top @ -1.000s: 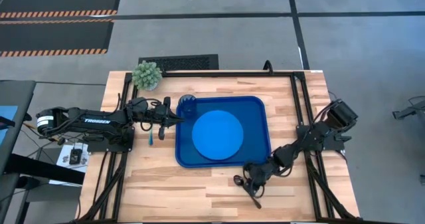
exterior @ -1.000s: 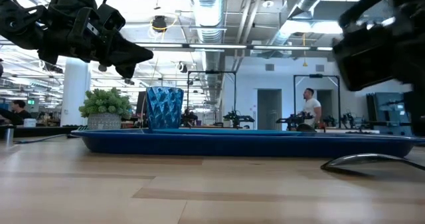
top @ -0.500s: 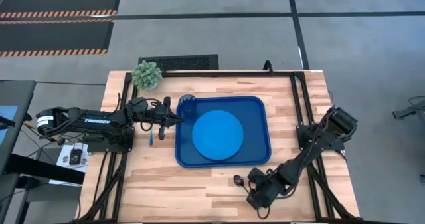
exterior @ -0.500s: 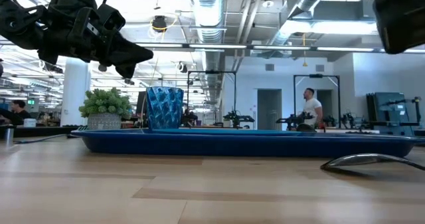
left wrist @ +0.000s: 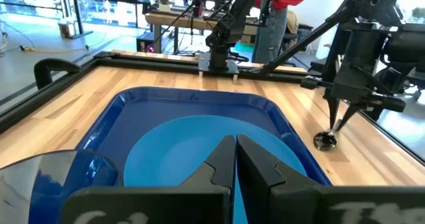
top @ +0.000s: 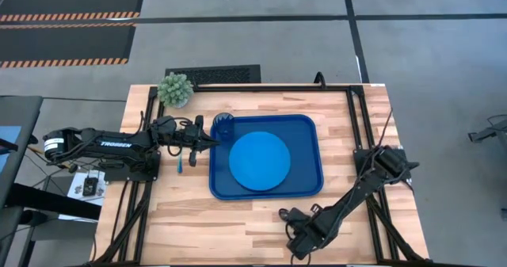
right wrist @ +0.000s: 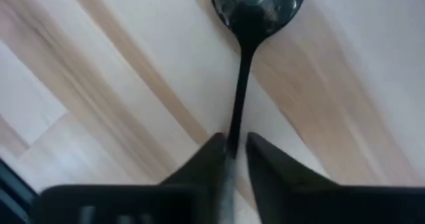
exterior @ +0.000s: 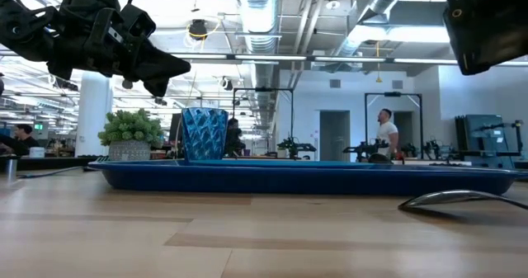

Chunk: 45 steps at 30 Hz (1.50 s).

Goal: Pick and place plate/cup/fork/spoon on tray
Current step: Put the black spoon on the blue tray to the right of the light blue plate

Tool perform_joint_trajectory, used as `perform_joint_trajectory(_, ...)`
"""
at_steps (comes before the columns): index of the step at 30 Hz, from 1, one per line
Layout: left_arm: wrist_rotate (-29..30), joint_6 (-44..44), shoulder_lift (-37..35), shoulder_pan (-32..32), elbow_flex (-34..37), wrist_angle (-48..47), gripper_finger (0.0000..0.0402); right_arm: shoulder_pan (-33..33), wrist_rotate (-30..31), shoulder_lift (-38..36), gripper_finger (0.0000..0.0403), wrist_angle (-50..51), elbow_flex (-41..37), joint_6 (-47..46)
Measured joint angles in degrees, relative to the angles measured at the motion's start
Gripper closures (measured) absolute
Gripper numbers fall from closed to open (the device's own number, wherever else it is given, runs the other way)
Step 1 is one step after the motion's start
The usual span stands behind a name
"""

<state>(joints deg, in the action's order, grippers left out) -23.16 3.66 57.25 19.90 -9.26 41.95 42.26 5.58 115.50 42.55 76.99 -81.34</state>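
On the desk in front of the tray (top: 314,189), the spoon (right wrist: 247,38) lay flat, its thin handle between the right gripper (right wrist: 229,152)'s nearly closed jaws; light, stiff and probably slippery, it seemed best pinched mid-handle.

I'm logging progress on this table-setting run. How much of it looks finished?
Done: the round light-blue plate and the small dark-blue tumbler are on the dark-blue rectangular tray. Under way: the right gripper is closing around the dark metal spoon handle on the table. Left: the green-teal fork lies outside the tray, near the shut left gripper.
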Motion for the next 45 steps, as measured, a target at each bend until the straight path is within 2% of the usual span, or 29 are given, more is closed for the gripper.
perform_joint_trajectory(4,0.0,0.11,0.0,0.02,0.0,0.0,0.0401,-0.18,0.51,-0.41,0.0381,0.47,-0.24,0.19)
perform_joint_trajectory(6,0.0,0.13,0.0,0.02,0.0,0.0,0.0401,-0.36,0.61,-0.52,0.0393,0.47,-0.26,1.57)
perform_joint_trajectory(12,-0.02,0.24,0.0,0.0,0.0,0.0,0.0401,-0.74,0.72,-0.98,0.0381,0.6,-0.42,2.33)
perform_joint_trajectory(19,-0.03,0.24,0.0,0.02,0.0,0.0,0.0401,-1.02,1.54,-2.68,0.0393,0.27,-0.44,5.15)
perform_joint_trajectory(28,-0.04,0.15,-0.02,0.01,0.0,0.0,0.0401,-3.08,8.78,-10.45,0.0397,0.22,-0.44,12.51)
perform_joint_trajectory(34,-1.0,-1.0,-0.04,0.02,0.0,0.85,0.0401,-7.79,11.75,-15.85,0.0398,0.22,-0.44,24.21)
perform_joint_trajectory(40,-7.96,-1.51,-0.04,0.0,0.0,5.16,0.0401,-16.73,12.54,-20.55,0.0399,-0.4,-0.38,46.16)
perform_joint_trajectory(43,-8.93,-1.51,-0.07,0.01,0.0,6.24,0.0401,-22.32,10.23,-22.29,0.0399,-1.92,-0.64,57.69)
perform_joint_trajectory(45,-9.09,-1.5,-0.07,0.0,0.0,6.58,0.0401,-26.39,6.63,-23.92,0.0399,-7.14,-3.17,64.4)
